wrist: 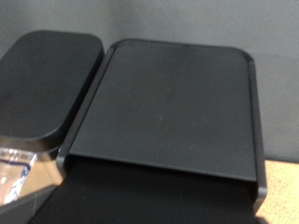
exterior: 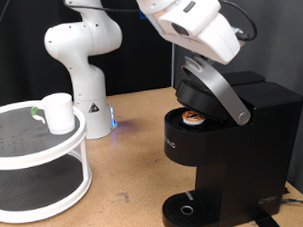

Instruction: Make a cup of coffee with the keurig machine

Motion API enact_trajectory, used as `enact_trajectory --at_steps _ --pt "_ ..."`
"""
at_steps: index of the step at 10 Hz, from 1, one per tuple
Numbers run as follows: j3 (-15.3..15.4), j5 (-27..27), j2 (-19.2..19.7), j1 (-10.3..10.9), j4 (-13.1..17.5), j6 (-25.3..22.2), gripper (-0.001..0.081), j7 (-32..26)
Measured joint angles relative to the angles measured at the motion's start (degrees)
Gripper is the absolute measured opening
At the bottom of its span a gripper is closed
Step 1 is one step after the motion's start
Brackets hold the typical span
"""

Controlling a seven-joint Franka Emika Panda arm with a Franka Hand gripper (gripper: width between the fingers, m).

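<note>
1. Keurig machine [exterior: 228, 141] sits nearest the exterior cam, at the exterior view's right on the counter [exterior: 133, 154]; black, boxy, round drip tray [exterior: 185, 209] at its base w/ nothing on it.
2. Lid [exterior: 206, 90] is tilted up, silver-grey handle [exterior: 223, 94] slanting down toward the exterior view's right. Brew chamber open; a pod [exterior: 194, 117] w/ tan top sits inside.
3. Gripper: white hand of the arm [exterior: 194, 27] hangs directly above the raised lid. Fingers hidden behind the hand and lid, so can't tell if apart or together. Wrist view shows only flat black machine top, very close; no fingers visible, nothing seen held.
4. Mug [exterior: 58, 113]: white, upright, on top tier of the round white two-tier stand [exterior: 33, 158] at the exterior view's left. Well apart from machine and gripper.
5. Key relation: lid lies just below the hand, its long axis running down-right in the exterior view; mug is far off to the exterior view's left, not under the spout.
</note>
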Motion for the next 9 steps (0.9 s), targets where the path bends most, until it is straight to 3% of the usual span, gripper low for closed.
enact_trajectory --at_steps 5,9 --pt "-0.22 -0.65 -0.2 -0.33 -0.74 -0.23 0.0 -3.12" --pt "-0.33 -4.53 -1.02 -0.46 -2.12 -0.03 0.0 -4.33"
